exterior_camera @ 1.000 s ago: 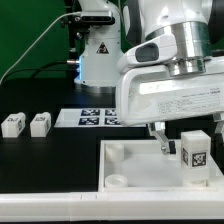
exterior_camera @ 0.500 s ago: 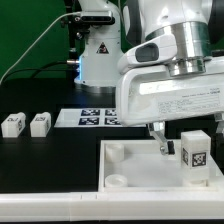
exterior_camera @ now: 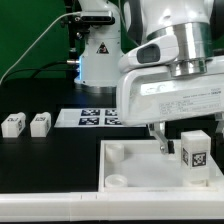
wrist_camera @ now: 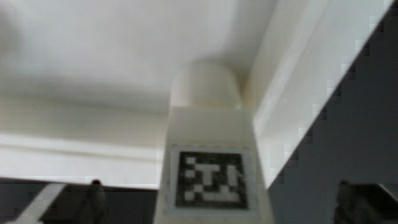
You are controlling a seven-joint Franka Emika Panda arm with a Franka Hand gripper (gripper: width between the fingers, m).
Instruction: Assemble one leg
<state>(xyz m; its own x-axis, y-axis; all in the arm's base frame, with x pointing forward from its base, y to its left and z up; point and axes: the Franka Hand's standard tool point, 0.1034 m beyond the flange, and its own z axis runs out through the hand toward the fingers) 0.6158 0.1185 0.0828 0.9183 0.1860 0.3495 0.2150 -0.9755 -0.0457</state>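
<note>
A white leg (exterior_camera: 195,152) with a black-and-white tag stands upright on the large white plate (exterior_camera: 130,160), near the plate's corner on the exterior view's right. My gripper (exterior_camera: 188,146) hangs over it, open. One finger (exterior_camera: 161,142) shows beside the leg; the other is hidden. In the wrist view the leg (wrist_camera: 217,150) stands between my gripper's (wrist_camera: 222,208) fingers, with a gap on each side. Its far end sits at the plate's raised corner.
Two more legs (exterior_camera: 12,125) (exterior_camera: 40,123) lie on the black table at the exterior view's left. The marker board (exterior_camera: 92,119) lies behind the plate. A round socket (exterior_camera: 117,181) shows in the plate's near corner. A camera stand rises at the back.
</note>
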